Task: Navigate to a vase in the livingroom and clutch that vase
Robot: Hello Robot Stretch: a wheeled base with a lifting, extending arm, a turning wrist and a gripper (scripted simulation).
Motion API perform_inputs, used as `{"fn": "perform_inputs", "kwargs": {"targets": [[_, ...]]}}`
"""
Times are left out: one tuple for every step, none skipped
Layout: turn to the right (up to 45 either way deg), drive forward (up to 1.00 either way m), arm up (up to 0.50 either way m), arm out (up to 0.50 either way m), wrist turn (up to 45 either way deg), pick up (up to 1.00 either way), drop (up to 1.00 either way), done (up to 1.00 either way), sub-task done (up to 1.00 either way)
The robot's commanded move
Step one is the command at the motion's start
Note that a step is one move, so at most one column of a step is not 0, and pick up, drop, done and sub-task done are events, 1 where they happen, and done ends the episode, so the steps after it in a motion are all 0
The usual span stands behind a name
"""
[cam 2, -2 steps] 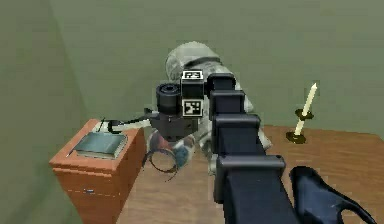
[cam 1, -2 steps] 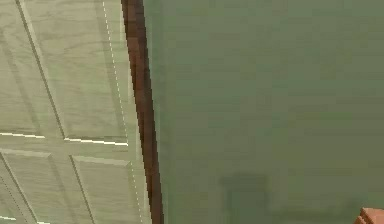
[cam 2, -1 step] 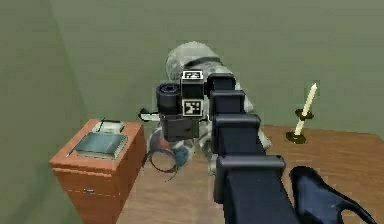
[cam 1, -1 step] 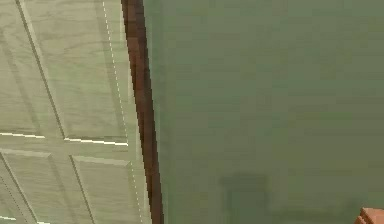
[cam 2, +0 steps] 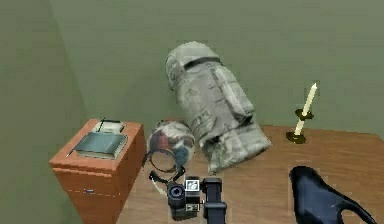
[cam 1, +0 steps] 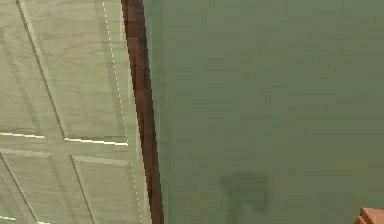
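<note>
On the wooden table (cam 2: 290,165) in the arm side view stands a small rounded vase (cam 2: 172,140), grey with reddish and bluish patches, near the table's left end. The gripper (cam 2: 160,168) rises from the bottom edge. Its dark body and white marker squares lie just below the vase, and its thin fingers curve up against the vase's lower left side. I cannot tell whether it holds anything, because the vase rests on the table right behind it.
A large mottled grey-tan stone-like piece (cam 2: 215,105) leans right beside the vase. A candle in a holder (cam 2: 304,115) stands at the table's back right, a black object (cam 2: 325,197) at its front right. An orange-brown cabinet (cam 2: 95,170) adjoins the table's left. The forward view has a white panelled door (cam 1: 60,110), a brown frame (cam 1: 143,110) and a green wall (cam 1: 270,100).
</note>
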Motion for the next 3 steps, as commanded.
{"fn": "perform_inputs", "kwargs": {"targets": [[0.0,0.00,0.00,0.00,0.0,1.00,0.00,0.00,0.00],[0.0,0.00,0.10,0.00,0.0,0.00,0.00,0.00,0.00],[0.0,0.00,0.00,0.00,0.0,0.00,0.00,1.00,0.00]]}}
